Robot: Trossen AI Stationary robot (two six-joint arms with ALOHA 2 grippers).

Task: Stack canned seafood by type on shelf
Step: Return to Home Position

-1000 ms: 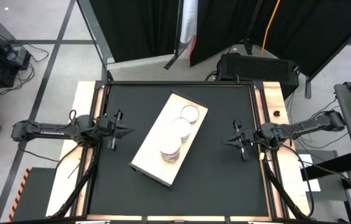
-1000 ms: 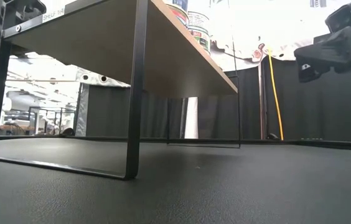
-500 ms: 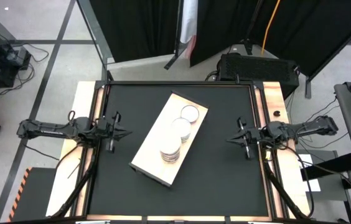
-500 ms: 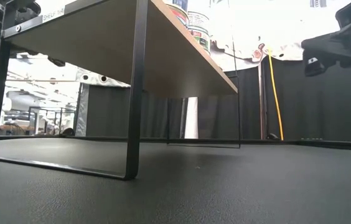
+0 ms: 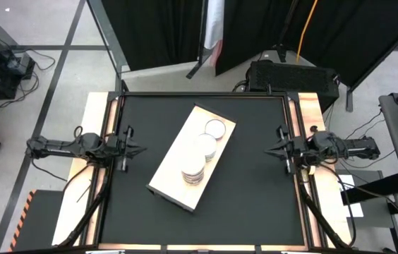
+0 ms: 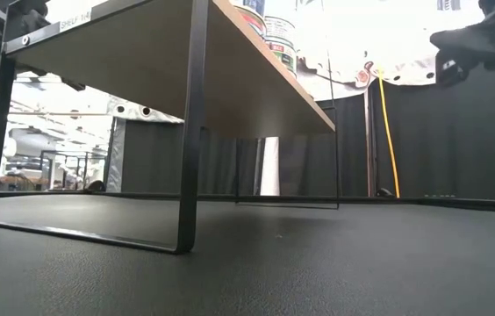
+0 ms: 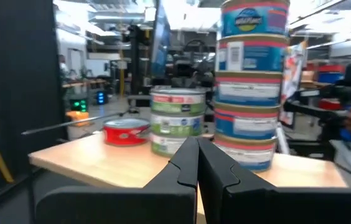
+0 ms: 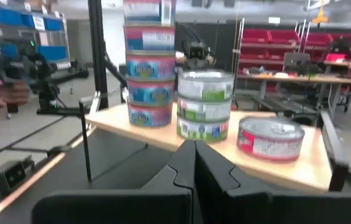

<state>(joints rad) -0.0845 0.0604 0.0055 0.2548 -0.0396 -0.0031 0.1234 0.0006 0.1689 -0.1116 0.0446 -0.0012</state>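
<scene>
Left tool (image 5: pixel 138 149) and right tool (image 5: pixel 271 149), pinched closed, empty, at the surface's (image 5: pixel 255 212) side edges; tins (image 5: pixel 204 147) stacked on the shelf (image 5: pixel 171 176) mid-surface; retreat outward smoothly, away from the tall stack (image 5: pixel 193 171).

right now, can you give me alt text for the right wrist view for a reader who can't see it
A pale wooden shelf holds three groups of tins: a tall stack of blue tins, a shorter stack of green tins and a single red tin. The right gripper, fingers closed together, points at them.
</scene>
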